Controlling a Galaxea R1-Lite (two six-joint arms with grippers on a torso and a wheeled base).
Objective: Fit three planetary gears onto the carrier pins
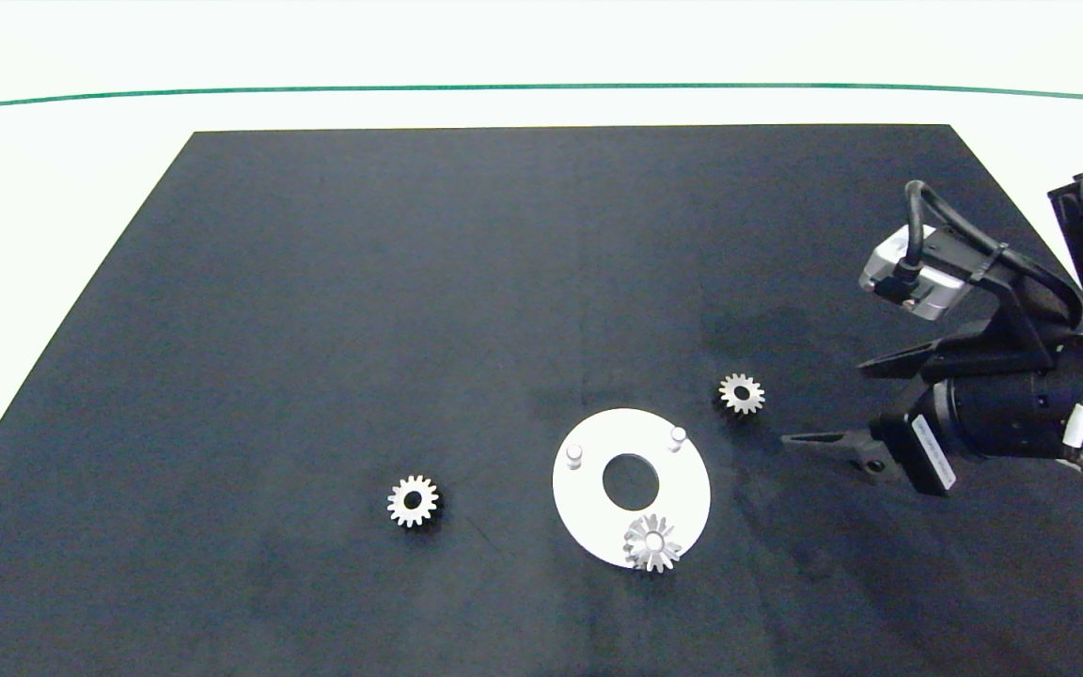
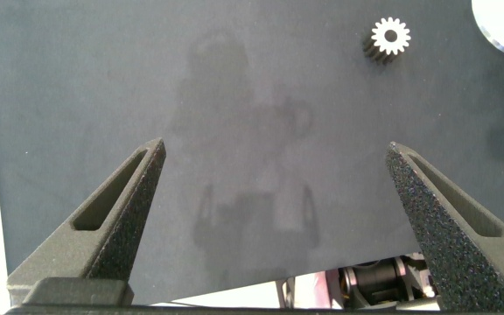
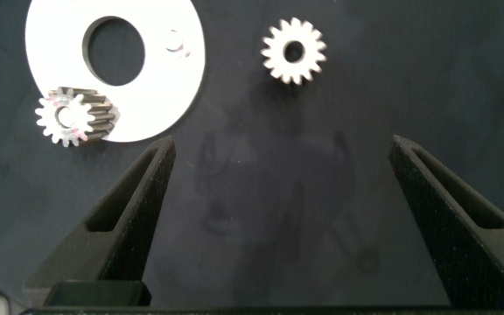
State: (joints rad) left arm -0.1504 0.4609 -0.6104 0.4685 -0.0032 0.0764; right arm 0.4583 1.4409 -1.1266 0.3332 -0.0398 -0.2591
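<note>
Already spread wide and holding nothing: right pincer [image 1: 828,406], low over the dark mat [image 1: 316,329] at the right side of the tabletop [image 1: 53,188], fingers pointed toward the nearest loose gear [image 1: 742,393]. Probably posed so for a straddle of that gear, which lies flat on the mat just beside the white disc [image 1: 588,508], close to its far-right edge. Seen through the right wrist camera, same gear [image 3: 293,52] ahead of the gap between the fingers, not yet within it.

On the disc, one gear [image 1: 652,543] seated over the near pin, tooth faces up, so one of three installed by the look of it. Two carrier pins bare: far-left pin [image 1: 574,454] and far-right pin [image 1: 678,435], the latter closest to the waiting gear, hence a likely short carry.

Third gear [image 1: 412,500] flat on the mat, well apart to the disc's left. Left pincer [image 2: 274,188] likewise released and empty, hanging above the mat with that gear [image 2: 389,37] beyond its fingers; out of the head view, seemingly idle.
</note>
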